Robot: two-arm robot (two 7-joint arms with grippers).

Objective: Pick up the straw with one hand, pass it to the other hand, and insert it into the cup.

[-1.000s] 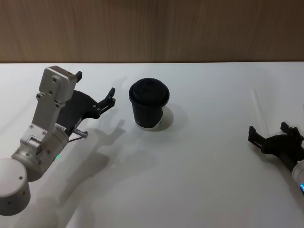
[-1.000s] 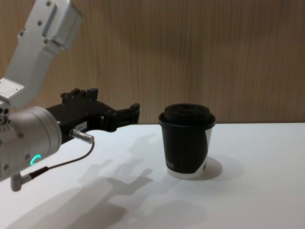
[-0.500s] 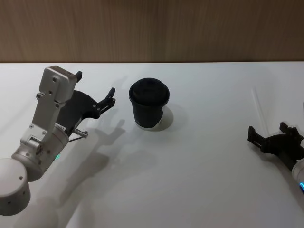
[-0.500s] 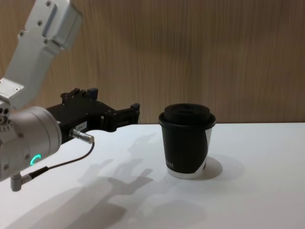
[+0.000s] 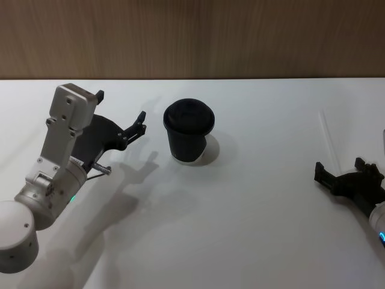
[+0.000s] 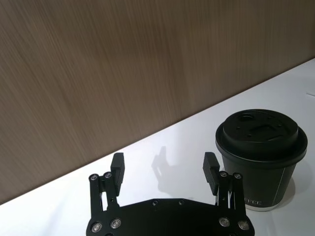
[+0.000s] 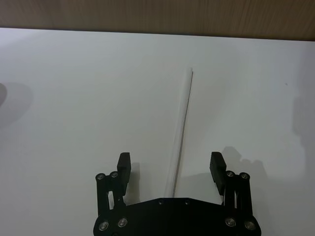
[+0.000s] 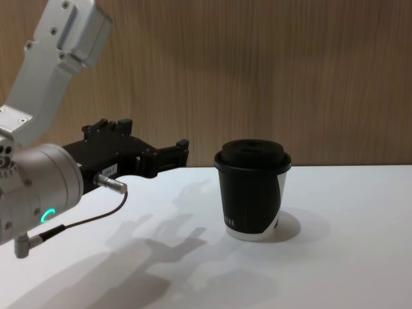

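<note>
Hands both wide open, empty — right hand (image 5: pixel 340 168) near straw (image 5: pixel 326 133), left hand (image 5: pixel 120 106) beside cup (image 5: pixel 189 135).

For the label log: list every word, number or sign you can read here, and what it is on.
"FEE": white letters low on the cup, left wrist view; the word's start is hidden behind the left gripper.
Small white print on the cup, chest view: too small to read.
Straw: no writing.
</note>
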